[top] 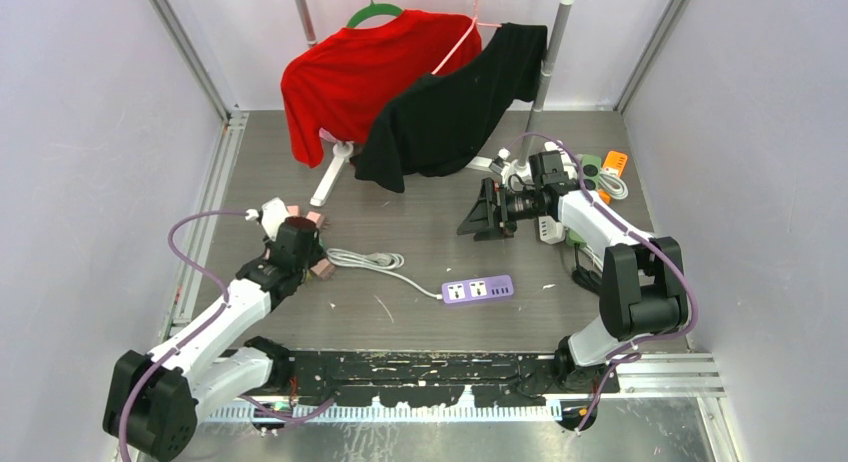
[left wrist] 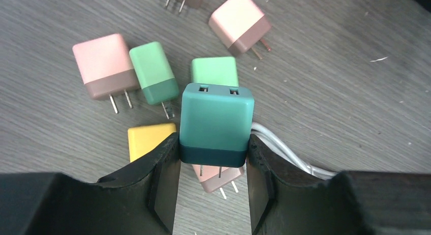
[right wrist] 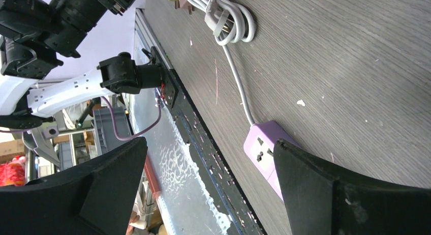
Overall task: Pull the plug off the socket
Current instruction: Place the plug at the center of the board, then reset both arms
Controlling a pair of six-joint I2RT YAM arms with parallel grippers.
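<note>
left gripper [left wrist: 213, 149] jaws clamp the teal plug [left wrist: 216, 115] by its dark base, well left of the purple power strip [top: 478, 289], over a scatter of loose plugs [left wrist: 104, 64]. right gripper [right wrist: 211, 143] jaws gape wide, empty, on the far side of the strip.

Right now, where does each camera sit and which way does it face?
Top external: above and behind the bases, looking down on the table; left arm, right arm show.
Left wrist: looks down past the left end effector gripping the teal plug.
Right wrist: looks sideways along the table past the open right end effector.
Shared: top and right wrist both see the purple power strip.
</note>
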